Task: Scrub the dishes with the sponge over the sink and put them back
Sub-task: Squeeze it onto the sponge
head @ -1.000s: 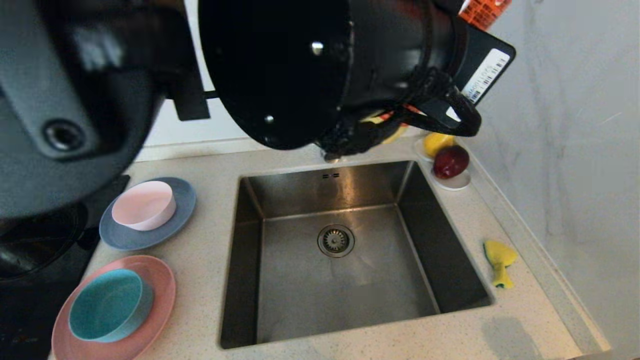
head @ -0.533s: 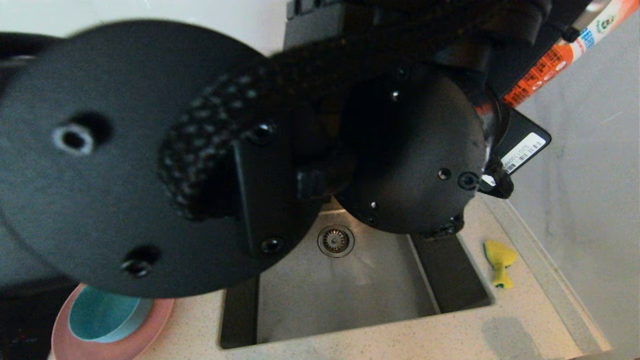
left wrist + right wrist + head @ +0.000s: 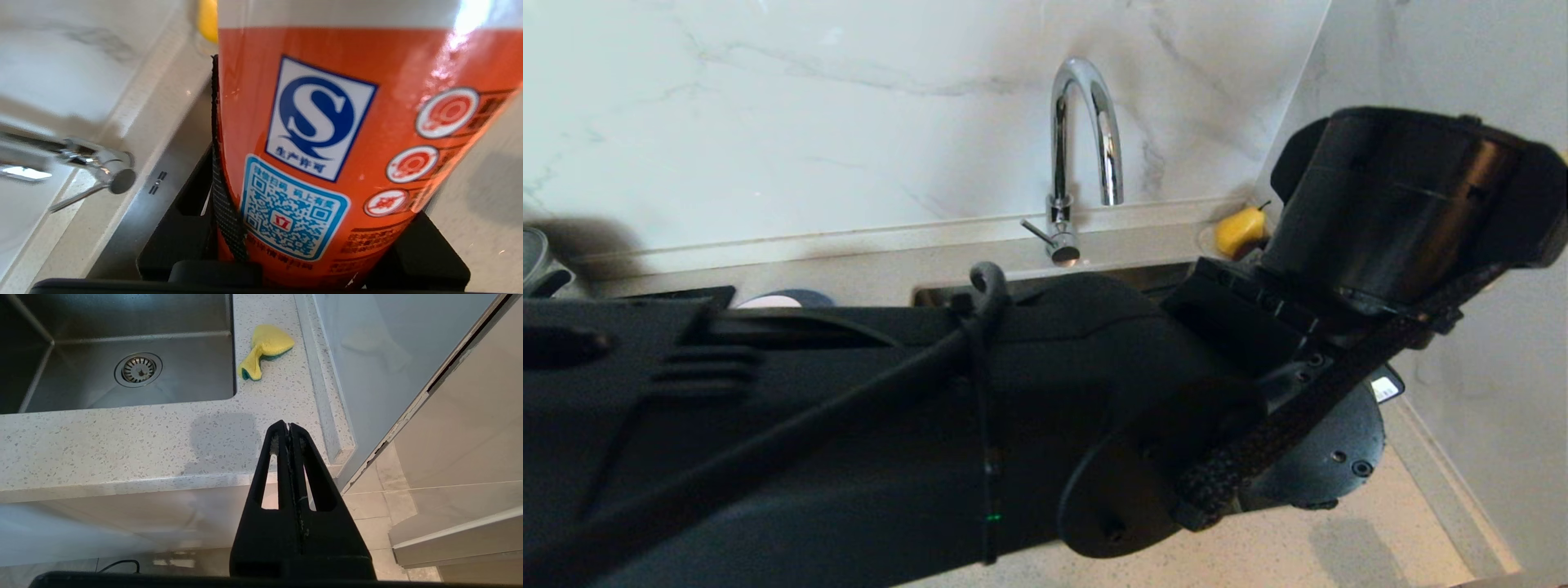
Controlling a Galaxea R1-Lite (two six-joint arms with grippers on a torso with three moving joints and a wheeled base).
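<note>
Left gripper point(image 3: 322, 261) was clamped on the orange bottle point(image 3: 327, 143), right gripper point(image 3: 289, 430) pinched together; sponge point(image 3: 263, 349) looked soft, light, crumpled, best pinched across its thick end.

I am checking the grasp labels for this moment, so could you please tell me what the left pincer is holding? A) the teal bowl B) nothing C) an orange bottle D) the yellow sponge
C: the left wrist view is filled by the orange bottle standing between the left pincer's fingers, while the sponge lies untouched on the counter beside the sink.
</note>
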